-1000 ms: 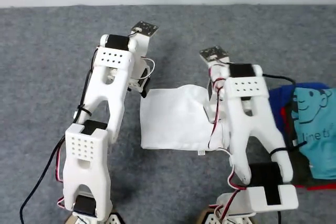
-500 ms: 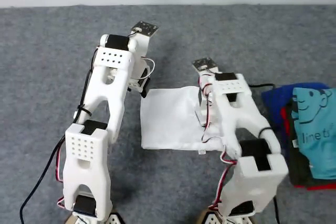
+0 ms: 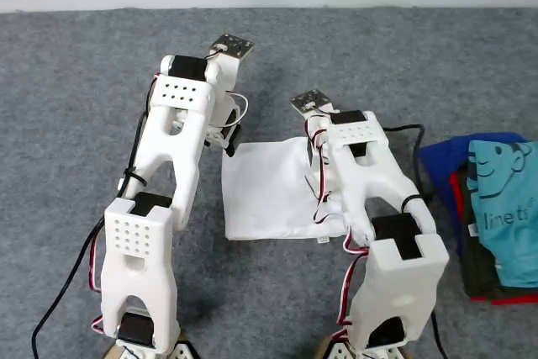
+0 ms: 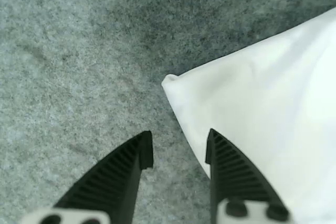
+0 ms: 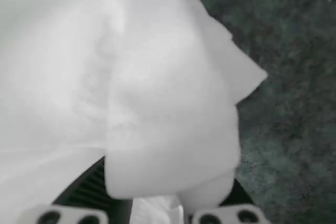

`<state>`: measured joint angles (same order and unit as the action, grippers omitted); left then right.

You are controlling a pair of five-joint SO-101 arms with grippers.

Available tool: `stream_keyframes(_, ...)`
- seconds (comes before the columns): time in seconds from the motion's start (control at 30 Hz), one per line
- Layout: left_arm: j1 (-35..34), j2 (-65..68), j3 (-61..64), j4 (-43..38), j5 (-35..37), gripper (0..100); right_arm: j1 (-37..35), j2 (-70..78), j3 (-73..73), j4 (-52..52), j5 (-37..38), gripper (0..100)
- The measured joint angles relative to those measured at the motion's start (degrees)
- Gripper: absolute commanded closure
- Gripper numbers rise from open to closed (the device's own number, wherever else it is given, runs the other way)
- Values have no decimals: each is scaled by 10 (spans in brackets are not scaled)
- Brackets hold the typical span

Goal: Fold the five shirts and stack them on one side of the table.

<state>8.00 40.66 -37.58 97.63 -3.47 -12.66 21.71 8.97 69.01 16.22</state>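
High view: white shirt (image 3: 265, 195), shirt stack (image 3: 498, 208)

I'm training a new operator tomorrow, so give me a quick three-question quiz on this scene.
1. True or false: the left claw is shut on the white shirt.
2. The stack of coloured shirts lies nearest which arm? A) left B) right
3. What colour is the table?
Key: 1 false; 2 B; 3 grey.
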Motion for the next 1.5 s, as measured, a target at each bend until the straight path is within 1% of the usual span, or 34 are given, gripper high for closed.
stream_keyframes(0.17,0,0,0,0,0,831,38,-17,-51,45,1,989)
stream_keyframes(0.3,0,0,0,0,0,831,84,-84,-101,69,-9,989)
stream_keyframes(0.43,0,0,0,0,0,831,127,-163,-117,78,-19,989)
stream_keyframes(0.53,0,0,0,0,0,831,135,-211,-117,78,-25,989)
stream_keyframes(0.73,0,0,0,0,0,831,134,-283,-117,76,-68,989)
stream_keyframes(0.83,0,0,0,1,0,831,138,-295,-123,52,-74,989)
stream_keyframes(0.93,0,0,0,9,0,831,158,-297,-135,18,-108,989)
stream_keyframes(1.07,0,0,0,9,0,831,207,-312,-160,5,-178,989)
stream_keyframes(1.2,0,0,0,9,0,831,258,-356,-165,4,-220,989)
stream_keyframes(1.33,0,0,0,9,0,831,331,-410,-165,26,-236,989)
stream_keyframes(1.5,0,0,0,9,0,831,431,-451,-163,101,-236,989)
